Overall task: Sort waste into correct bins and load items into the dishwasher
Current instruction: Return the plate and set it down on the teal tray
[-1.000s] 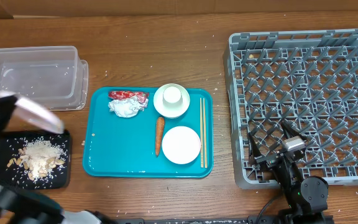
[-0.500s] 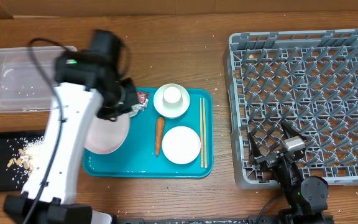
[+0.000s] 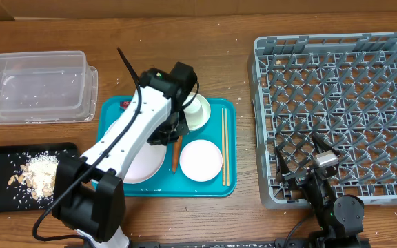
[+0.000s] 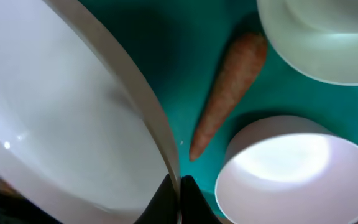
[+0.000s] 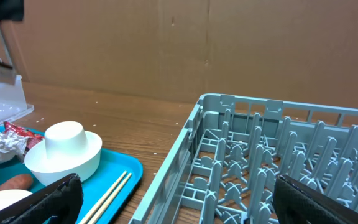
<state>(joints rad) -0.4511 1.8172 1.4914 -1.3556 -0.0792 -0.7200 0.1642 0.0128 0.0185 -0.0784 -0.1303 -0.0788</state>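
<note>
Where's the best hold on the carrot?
Pinch the carrot across its thicker half, coming straight down from above. It lies flat on the tray and tapers to a thin tip by the small bowl, with bare tray either side of its middle. The held plate crowds one side, so a narrow opening is probably safest.

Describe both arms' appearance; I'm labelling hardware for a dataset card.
The left arm has white links with black joints, a loose black cable and a small green light. The right arm is black with a silver block and slim black fingers.
</note>
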